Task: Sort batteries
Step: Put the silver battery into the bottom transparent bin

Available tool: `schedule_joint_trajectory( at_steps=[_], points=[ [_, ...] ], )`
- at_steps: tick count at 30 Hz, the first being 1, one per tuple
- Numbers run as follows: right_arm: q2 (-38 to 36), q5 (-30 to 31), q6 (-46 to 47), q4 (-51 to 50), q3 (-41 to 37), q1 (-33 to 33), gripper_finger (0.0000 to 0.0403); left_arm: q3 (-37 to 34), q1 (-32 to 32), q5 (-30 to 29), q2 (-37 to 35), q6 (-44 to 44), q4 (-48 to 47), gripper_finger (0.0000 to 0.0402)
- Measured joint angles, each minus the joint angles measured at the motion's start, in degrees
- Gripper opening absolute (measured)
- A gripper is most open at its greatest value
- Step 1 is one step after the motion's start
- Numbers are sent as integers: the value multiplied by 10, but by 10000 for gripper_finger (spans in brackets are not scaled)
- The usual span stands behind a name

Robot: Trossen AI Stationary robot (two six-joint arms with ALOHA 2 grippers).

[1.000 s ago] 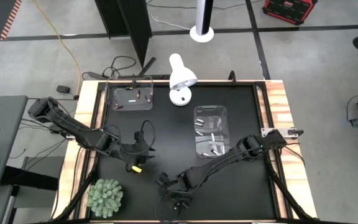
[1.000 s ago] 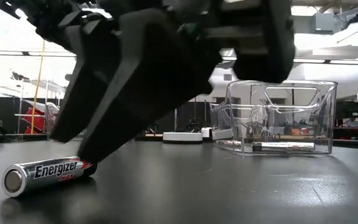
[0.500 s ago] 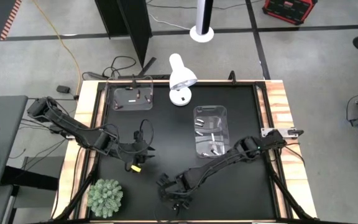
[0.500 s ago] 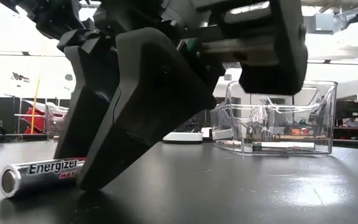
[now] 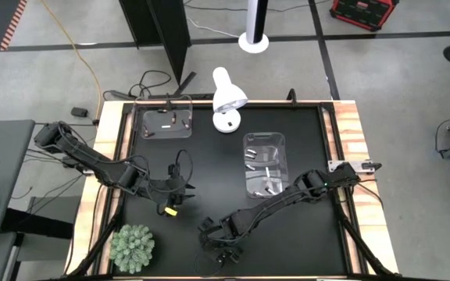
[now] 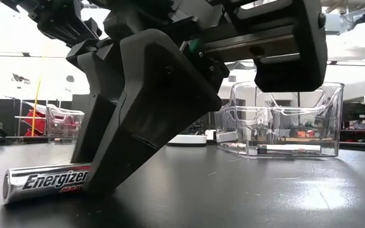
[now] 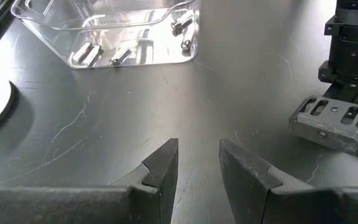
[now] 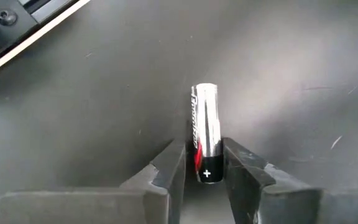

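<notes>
- A green spiky plant sits at the table's near left corner in the high view.
- The left gripper hovers over the black mat on the left half of the table. In its wrist view its fingers stand a narrow gap apart with only bare mat between them.
- A clear bin sits at the far left of the mat, with a few small batteries inside it.
- A white desk lamp stands at the far edge, just right of that bin.
- The right gripper is down at the near edge of the mat, around the middle of the table. In its wrist view its fingers stand either side of the black, plus-marked end of a silver Energizer battery, and the rest of the cell sticks out ahead of the tips.
- In the low view that battery lies flat on the mat, its silver end free and its other end under the dark finger.
- A second clear bin stands right of centre, beside the right arm's forearm, holding several batteries; the low view shows it behind the gripper.
</notes>
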Motion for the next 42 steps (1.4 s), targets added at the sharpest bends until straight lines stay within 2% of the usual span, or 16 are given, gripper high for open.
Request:
schedule_joint_trajectory(
  at_steps=[15, 26, 36, 42],
  points=[
    [17, 1, 28, -24, 12, -3, 12, 0, 0, 0, 0, 0, -5, 111],
    [21, 9, 10, -93, 90, -17, 3, 0, -1, 0, 0, 0, 8, 111],
    [-17, 8, -1, -65, 92, -38, 1, 0, -17, -1, -10, 9, 21, 111],
    [-56, 6, -6, -41, 92, -43, 0, -1, -25, -25, -38, 19, 19, 111]
  ],
)
